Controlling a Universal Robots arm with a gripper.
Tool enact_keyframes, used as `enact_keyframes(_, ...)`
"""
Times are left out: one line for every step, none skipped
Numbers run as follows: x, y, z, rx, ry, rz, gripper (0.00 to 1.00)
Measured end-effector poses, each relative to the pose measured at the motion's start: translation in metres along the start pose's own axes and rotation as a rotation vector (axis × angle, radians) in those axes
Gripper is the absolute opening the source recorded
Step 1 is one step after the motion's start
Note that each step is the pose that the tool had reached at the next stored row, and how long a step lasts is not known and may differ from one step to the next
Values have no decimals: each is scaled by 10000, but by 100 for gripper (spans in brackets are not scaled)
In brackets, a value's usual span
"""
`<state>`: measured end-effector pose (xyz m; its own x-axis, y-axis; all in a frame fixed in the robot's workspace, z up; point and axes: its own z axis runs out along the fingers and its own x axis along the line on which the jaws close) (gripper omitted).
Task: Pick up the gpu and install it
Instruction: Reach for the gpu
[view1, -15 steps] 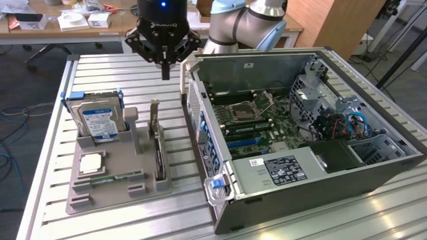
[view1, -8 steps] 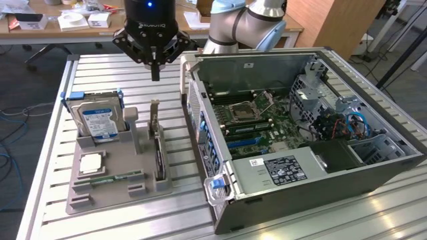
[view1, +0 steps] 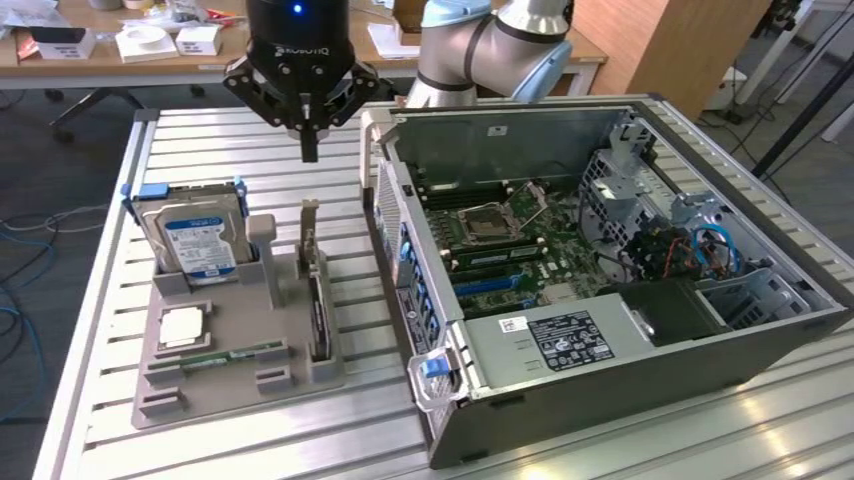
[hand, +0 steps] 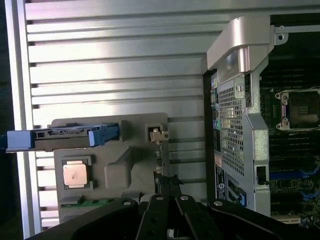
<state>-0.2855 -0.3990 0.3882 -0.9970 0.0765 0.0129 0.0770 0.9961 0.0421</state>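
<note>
A black robot gripper is hanging in the air over a slatted metal table, with its two fingers pressed together to a point and nothing caught between them. Below it, a grey moulded tray is lying on the table. The gpu, a thin dark card, is standing on its long edge in a slot at the side of the tray nearest the computer case, its pale metal bracket rising at the end nearest the gripper. The gripper is hovering above that bracket end, well clear of the card and touching nothing. In the wrist view, the closed gripper is looking straight down on the gpu, which is showing as a narrow dark line in the tray. Also sitting in the tray are a silver hard drive in a blue carrier, a square processor chip and a narrow green memory stick. The computer case is lying open just beside the tray, on the exterior view's right, exposing its motherboard.
</note>
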Motion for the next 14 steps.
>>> enact_keyframes(0, -5, 0, 1, 0, 0, 10)
enact_keyframes(0, -11, -1, 1, 0, -1, 10)
enact_keyframes(0, -21, -1, 0, 0, -1, 10)
enact_keyframes(0, -35, -2, 1, 0, 0, 10)
enact_keyframes(2, -50, -2, 0, 0, 0, 10)
enact_keyframes(5, -68, -3, 0, 0, 0, 10)
enact_keyframes(8, -88, -4, 0, 1, 1, 10)
enact_keyframes(11, -112, -4, 0, 0, 0, 10)
enact_keyframes(13, -138, -5, 0, 0, -1, 10)
enact_keyframes(14, -163, -6, 0, 0, -1, 10)
enact_keyframes(14, -189, -8, 1, 1, -1, 10)
enact_keyframes(15, -215, -9, 1, 1, -2, 10)
enact_keyframes(16, -239, -10, 0, 0, -1, 10)
enact_keyframes(16, -265, -11, 0, 0, 0, 10)
